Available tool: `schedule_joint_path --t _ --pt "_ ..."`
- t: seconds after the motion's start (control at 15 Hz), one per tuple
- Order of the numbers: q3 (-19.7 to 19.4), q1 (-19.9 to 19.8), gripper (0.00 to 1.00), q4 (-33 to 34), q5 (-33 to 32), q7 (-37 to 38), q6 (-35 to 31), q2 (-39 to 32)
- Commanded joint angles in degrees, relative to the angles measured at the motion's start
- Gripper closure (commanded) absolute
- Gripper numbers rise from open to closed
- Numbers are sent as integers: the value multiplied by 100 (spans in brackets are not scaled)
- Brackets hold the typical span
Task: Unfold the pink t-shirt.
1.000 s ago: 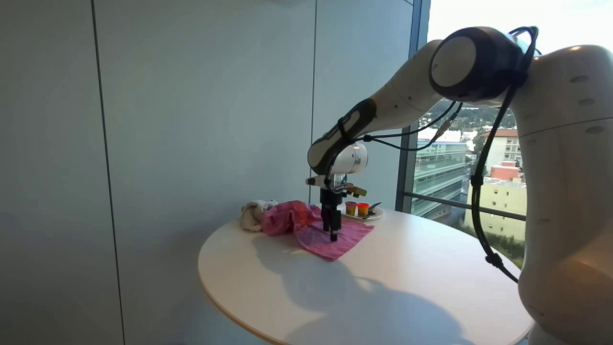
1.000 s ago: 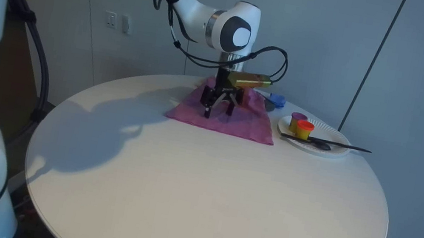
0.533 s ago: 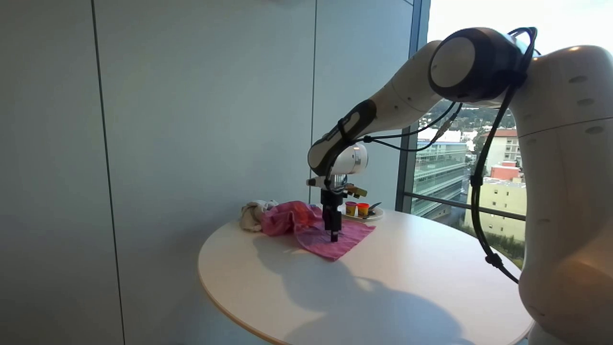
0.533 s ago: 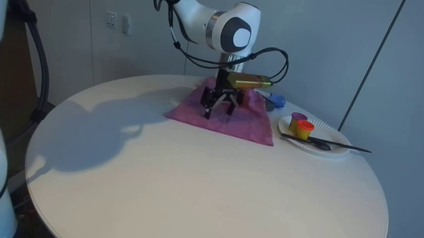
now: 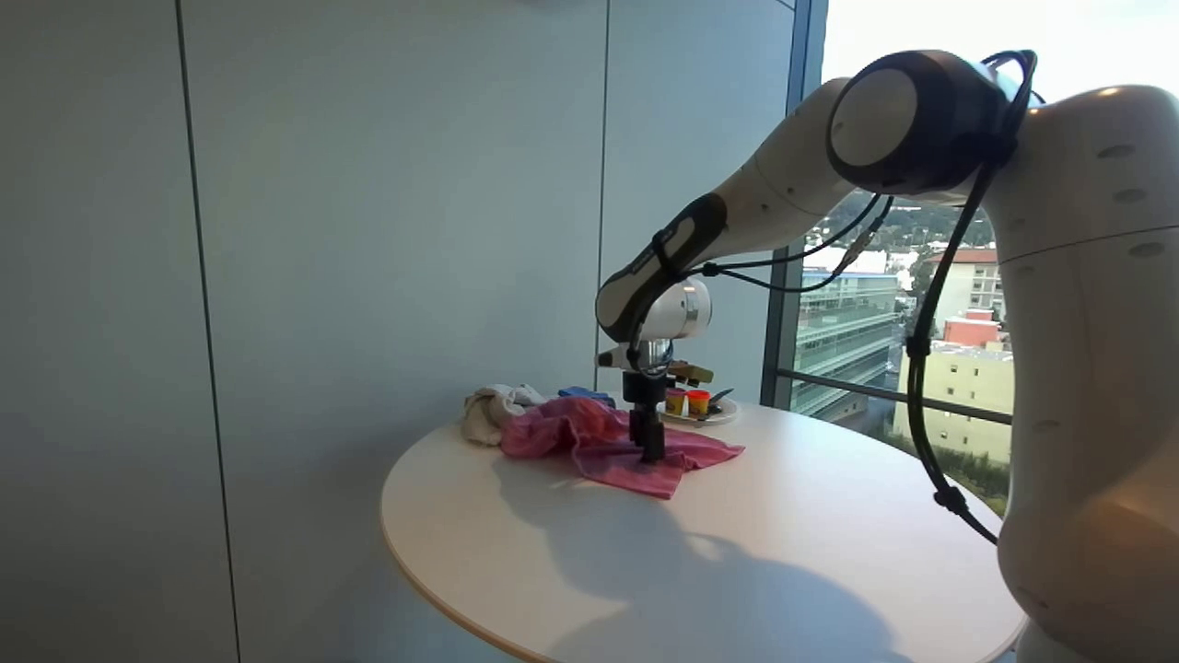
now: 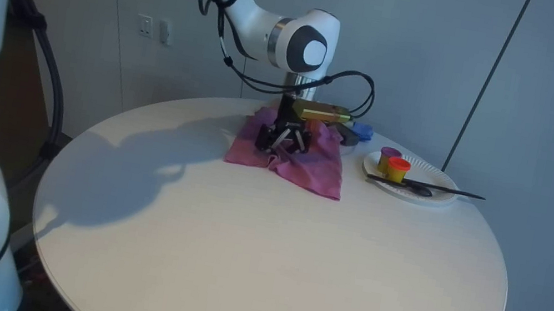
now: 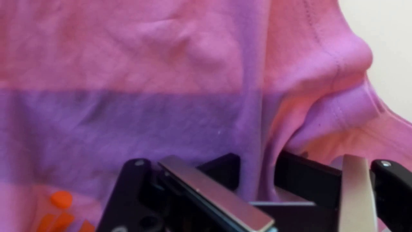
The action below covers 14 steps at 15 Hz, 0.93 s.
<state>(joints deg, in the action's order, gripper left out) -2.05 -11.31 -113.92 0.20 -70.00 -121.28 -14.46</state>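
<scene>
Room: a pale grey panelled wall (image 5: 396,203) stands behind a round white table (image 6: 271,256); in an exterior view a window (image 5: 926,226) looks out on buildings (image 5: 843,318).
Pink t-shirt (image 6: 311,169): on the wall side of the table, rumpled, one end heaped and the rest spread out in wrinkles.
Claw (image 7: 257,172): pointing straight down on the shirt, jaws narrow; in the wrist view a ridge of cloth stands between the fingertips (image 7: 223,170), and whether they grip it firmly I cannot tell.
Cloth up close: light and shade in bands, orange spots (image 7: 61,199) near a lower corner.
Arm (image 5: 783,175): pale, reaching over the table, where a broad shadow (image 6: 121,180) lies.
Beige cloth (image 5: 488,416): crumpled, just beside the heaped end of the shirt.
Blue object (image 6: 362,131): near the shirt, with a dark object (image 6: 347,135) beside it; what either one is, I cannot tell.
Plate (image 6: 434,174): white, fluted at the rim, near the shirt but apart from it.
Plate's load: a purple-lidded tub (image 6: 387,158) and a red-lidded tub (image 6: 397,170), yellow-sided, upright and close together, plus a black spoon (image 6: 420,190) and a long dark utensil (image 6: 451,191) that reaches past the rim.
</scene>
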Motion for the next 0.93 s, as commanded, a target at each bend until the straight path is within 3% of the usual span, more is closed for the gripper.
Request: schedule_joint_path --t 0.0,0.2,0.27,0.67,0.87 --pt "-43 -14 92 -458 204 -93 86 336" --pt "2 -69 99 -754 708 -507 200 689" --pt "4 -77 95 -909 932 -736 267 850" --pt "-177 33 91 -1383 1597 -1506 1142 1380" --pt "-278 64 94 -1562 1692 -1644 1532 1511"
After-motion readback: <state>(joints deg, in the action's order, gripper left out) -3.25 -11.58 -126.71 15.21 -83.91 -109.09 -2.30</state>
